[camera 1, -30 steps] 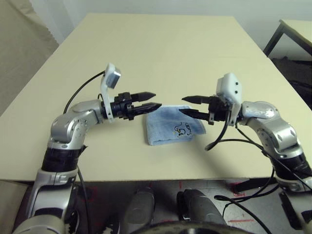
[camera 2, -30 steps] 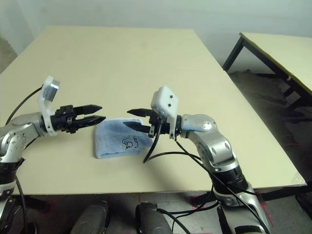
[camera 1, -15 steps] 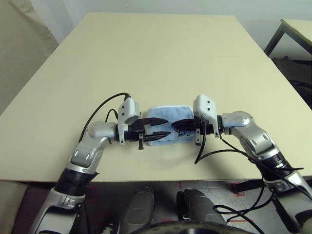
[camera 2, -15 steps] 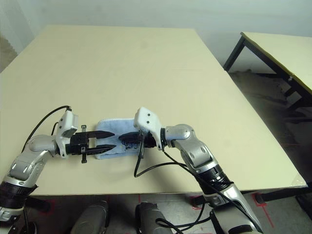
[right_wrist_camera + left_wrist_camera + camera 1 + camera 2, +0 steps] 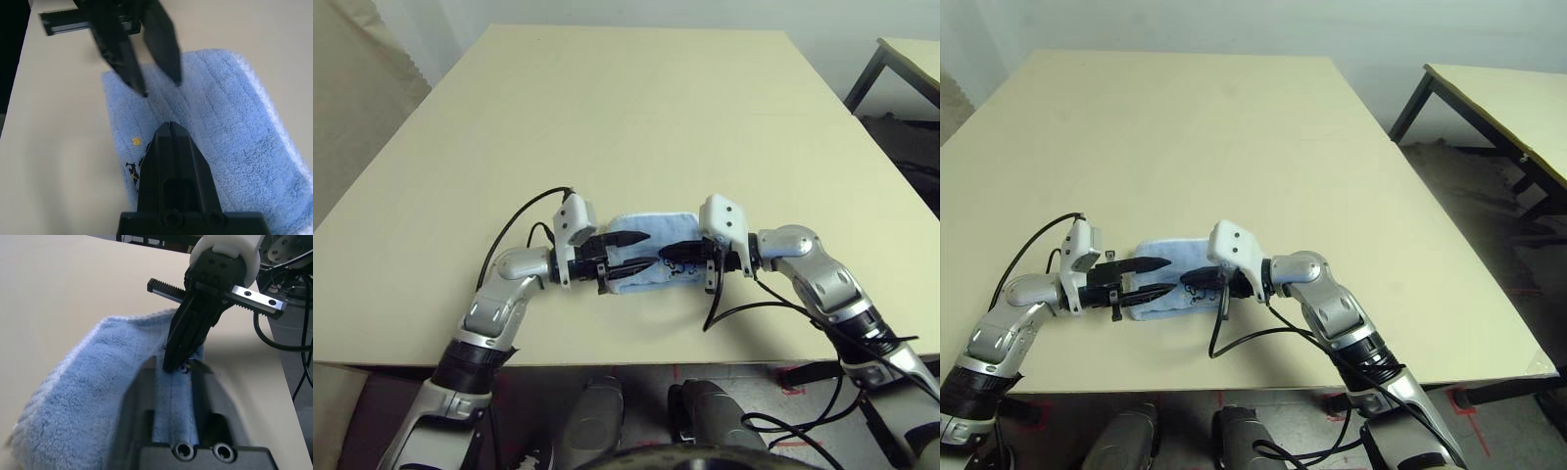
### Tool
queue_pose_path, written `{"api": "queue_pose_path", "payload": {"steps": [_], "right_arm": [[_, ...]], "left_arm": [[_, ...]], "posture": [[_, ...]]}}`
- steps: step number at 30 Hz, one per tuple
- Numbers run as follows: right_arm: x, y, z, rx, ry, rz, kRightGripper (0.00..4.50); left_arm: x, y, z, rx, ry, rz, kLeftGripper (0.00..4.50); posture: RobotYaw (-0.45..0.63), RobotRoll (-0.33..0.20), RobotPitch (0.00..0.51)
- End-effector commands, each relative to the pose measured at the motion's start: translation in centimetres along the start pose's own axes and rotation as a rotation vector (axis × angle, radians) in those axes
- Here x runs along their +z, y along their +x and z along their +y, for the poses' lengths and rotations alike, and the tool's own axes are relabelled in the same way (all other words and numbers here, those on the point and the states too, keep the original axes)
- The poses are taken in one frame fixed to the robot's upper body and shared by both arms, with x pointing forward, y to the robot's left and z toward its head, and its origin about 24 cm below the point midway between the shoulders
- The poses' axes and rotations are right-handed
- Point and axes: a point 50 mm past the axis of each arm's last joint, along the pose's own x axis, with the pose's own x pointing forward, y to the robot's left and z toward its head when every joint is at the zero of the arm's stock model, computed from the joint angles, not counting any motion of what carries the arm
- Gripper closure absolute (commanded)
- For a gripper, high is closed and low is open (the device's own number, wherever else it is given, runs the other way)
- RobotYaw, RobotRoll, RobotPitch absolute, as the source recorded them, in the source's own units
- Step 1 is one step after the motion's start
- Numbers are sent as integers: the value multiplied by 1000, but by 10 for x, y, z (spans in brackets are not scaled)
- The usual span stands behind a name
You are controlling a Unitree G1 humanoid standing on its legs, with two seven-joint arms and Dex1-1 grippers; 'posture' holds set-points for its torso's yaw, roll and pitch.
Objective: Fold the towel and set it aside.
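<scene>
The towel (image 5: 651,221), light blue terry with a dark embroidered mark, lies folded near the table's front edge. My left gripper (image 5: 644,249) lies low over its left part, open, with a strip of towel showing between the two fingers (image 5: 142,396). From the other side my right gripper (image 5: 168,126) points at it, shut, its tip resting on the towel beside the mark. The two grippers' tips nearly meet over the middle of the towel. I see nothing clamped in the right one.
The cream table (image 5: 607,98) stretches far beyond the towel. Its front edge runs just below both forearms. A second table (image 5: 1508,98) with a dark leg stands apart at the right. Black cables loop beside each wrist.
A second ago both grippers hung above the table on either side of the towel. They have come down and inward onto it. Over the last half second little has shifted.
</scene>
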Motion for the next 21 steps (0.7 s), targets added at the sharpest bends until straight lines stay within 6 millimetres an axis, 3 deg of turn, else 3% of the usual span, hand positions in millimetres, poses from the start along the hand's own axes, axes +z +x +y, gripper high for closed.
{"api": "queue_pose_path", "payload": {"steps": [1,11,16,21], "right_arm": [[0,0,1,5,6,0,4500],[-4,-1,0,-7,18,7,4500],[-10,-12,0,-37,35,31,4500],[-15,-28,-3,-54,37,78,4500]], "left_arm": [[-5,1,-1,-31,13,43,4468],[-32,-3,8,9,44,166,4468],[-45,-23,5,50,8,202,4468],[-43,-46,6,106,-8,204,4468]], "posture": [[67,0,83],[65,0,83],[63,0,84],[69,0,85]]}}
